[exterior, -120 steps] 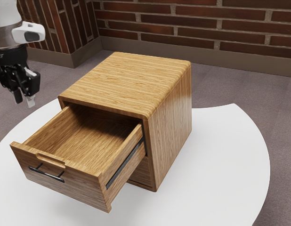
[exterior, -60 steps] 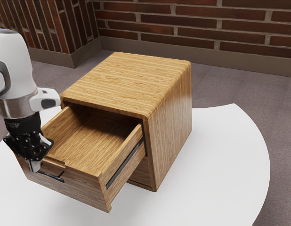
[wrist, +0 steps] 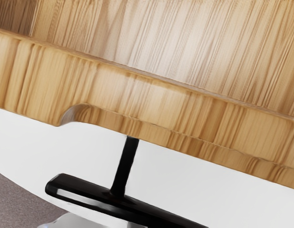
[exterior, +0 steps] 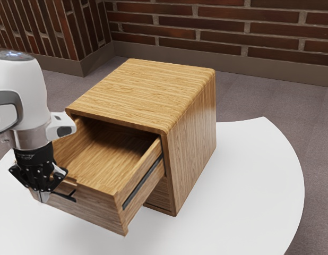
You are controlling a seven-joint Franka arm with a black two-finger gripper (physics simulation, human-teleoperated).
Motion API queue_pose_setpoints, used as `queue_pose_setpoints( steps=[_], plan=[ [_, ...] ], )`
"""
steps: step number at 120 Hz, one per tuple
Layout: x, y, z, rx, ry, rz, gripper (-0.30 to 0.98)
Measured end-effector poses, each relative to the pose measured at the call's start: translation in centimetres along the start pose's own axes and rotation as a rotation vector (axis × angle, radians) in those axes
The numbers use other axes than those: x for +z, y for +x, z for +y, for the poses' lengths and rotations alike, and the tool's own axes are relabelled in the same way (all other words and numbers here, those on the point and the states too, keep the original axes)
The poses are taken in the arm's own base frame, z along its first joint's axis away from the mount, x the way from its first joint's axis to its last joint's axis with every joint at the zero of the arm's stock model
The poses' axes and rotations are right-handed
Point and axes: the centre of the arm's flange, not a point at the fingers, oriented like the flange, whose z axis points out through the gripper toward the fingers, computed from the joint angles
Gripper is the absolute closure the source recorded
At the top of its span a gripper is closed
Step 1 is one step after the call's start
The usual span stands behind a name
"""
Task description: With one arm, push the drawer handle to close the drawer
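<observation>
Seeing a drawer (exterior: pixel 97 210) of streaky, light brown wood, sitting upright and open, sticking well out of the cabinet (exterior: pixel 191 143). Showing a shallow scoop in the top edge of the front and a black rail (exterior: pixel 144 181) along one side. Seeing a slim, glossy black handle (wrist: pixel 83 187) too, running lengthwise along the drawer's outer face, standing off on a thin post.

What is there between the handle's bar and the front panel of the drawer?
In the wrist view, a black post joins the bar to the front panel; beside it the gap is bare, with white tabletop beneath.
</observation>
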Motion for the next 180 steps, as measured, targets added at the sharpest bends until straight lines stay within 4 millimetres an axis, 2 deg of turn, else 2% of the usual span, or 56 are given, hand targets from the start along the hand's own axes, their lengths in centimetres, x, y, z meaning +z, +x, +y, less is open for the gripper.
queue_pose_setpoints(
  steps=[70,180],
  plan=[
    [-0.9,2.0,3.2,0.03,-0.009,0.178,0.79],
    [-1.4,9.1,6.5,0.109,0.035,0.331,0.79]
  ],
)
